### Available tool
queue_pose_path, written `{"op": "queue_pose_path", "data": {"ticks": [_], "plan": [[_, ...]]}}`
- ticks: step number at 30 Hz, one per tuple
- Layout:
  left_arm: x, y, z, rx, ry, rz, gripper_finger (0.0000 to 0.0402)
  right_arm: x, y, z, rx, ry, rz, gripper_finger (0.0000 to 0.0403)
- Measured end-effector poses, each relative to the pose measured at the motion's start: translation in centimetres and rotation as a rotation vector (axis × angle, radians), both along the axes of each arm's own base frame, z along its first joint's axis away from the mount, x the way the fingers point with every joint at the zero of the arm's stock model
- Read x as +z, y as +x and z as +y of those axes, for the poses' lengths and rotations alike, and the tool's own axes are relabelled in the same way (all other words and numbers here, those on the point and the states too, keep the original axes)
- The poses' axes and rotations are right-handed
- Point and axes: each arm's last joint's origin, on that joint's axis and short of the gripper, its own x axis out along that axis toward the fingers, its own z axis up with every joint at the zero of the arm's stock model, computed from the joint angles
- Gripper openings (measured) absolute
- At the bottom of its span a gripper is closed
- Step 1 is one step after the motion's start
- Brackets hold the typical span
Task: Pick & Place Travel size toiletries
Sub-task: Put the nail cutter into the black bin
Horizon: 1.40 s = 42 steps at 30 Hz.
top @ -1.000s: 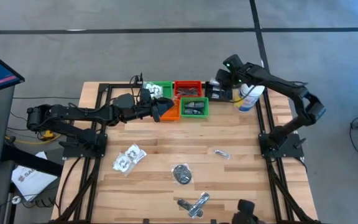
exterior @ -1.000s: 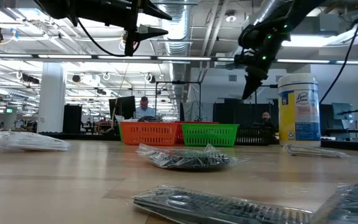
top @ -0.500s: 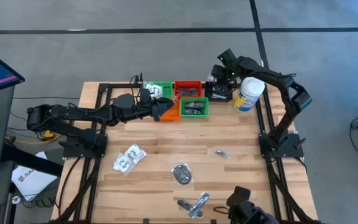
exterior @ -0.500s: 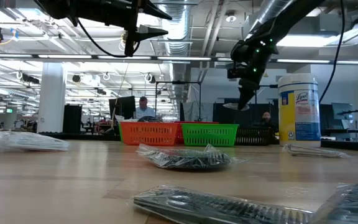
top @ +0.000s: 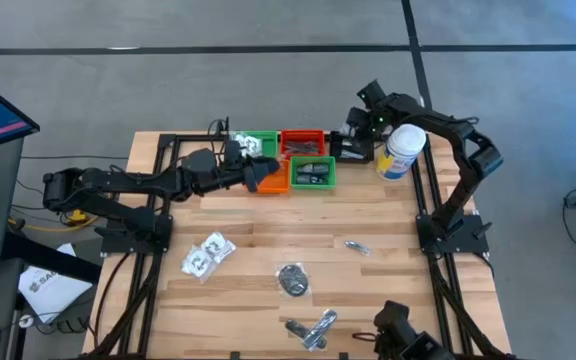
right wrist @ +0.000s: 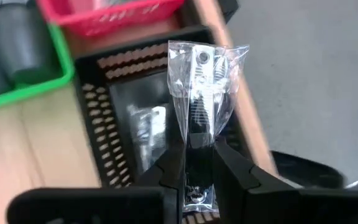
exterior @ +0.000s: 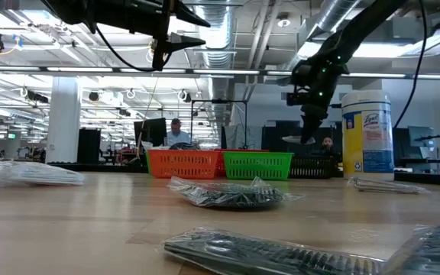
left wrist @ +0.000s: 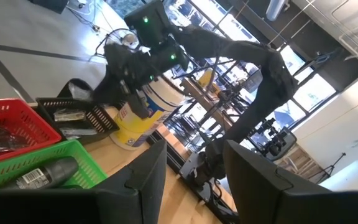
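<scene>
Right hand [right wrist: 199,163], upper right, grips a clear packet [right wrist: 202,81] above the black tray [right wrist: 120,130]; release comes next.

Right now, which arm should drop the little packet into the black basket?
The right one, I think. Its claw is already shut on the clear packet and hangs right above the black basket. The left claw is over by the orange basket, holding nothing.
</scene>
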Motion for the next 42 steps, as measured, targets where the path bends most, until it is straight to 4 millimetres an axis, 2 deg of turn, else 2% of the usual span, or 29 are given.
{"op": "queue_pose_path", "data": {"ticks": [16,23,42], "plan": [[0.0,0.0,0.0,0.003,0.004,0.002,0.0154,-0.3,0.1,0.1,0.013,-0.013,-0.005,0.0047],[0.0,0.0,0.0,0.002,0.004,0.002,0.0154,-2.9,-0.7,1.2,0.014,0.028,0.028,0.0047],[0.0,0.0,0.1,0.016,0.007,0.003,0.0154,-2.9,-0.5,1.2,0.025,0.003,0.01,0.0047]]}}
